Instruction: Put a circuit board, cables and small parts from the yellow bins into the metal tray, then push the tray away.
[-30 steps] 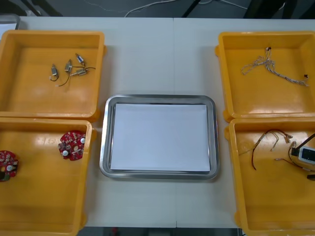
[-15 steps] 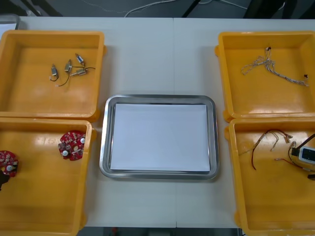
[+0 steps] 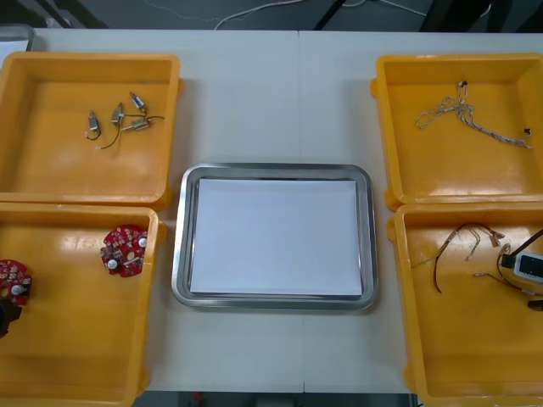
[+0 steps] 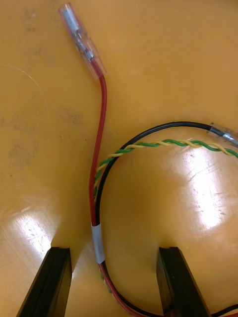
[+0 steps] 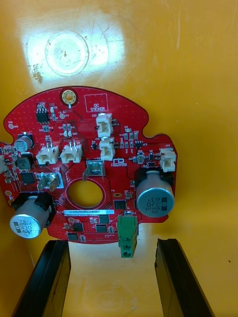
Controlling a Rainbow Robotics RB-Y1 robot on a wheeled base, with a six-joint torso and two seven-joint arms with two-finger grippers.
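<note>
Left wrist view: red circuit board is faced by parted left tool; right wrist view: red cable is straddled by parted right tool.

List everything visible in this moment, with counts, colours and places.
Yellow bins: four, yellow, two at each table side.
Metal tray: one, shiny, white inside, between the bins.
Circuit boards: two, red, near left bin.
Small metal parts: several, silvery, far left bin.
Pale cable: one tangle, whitish, far right bin.
Cables: several, red, black, yellow-green, near right bin.
Left gripper: one, black, open at a circuit board.
Right gripper: one, black, open astride the red cable.
</note>
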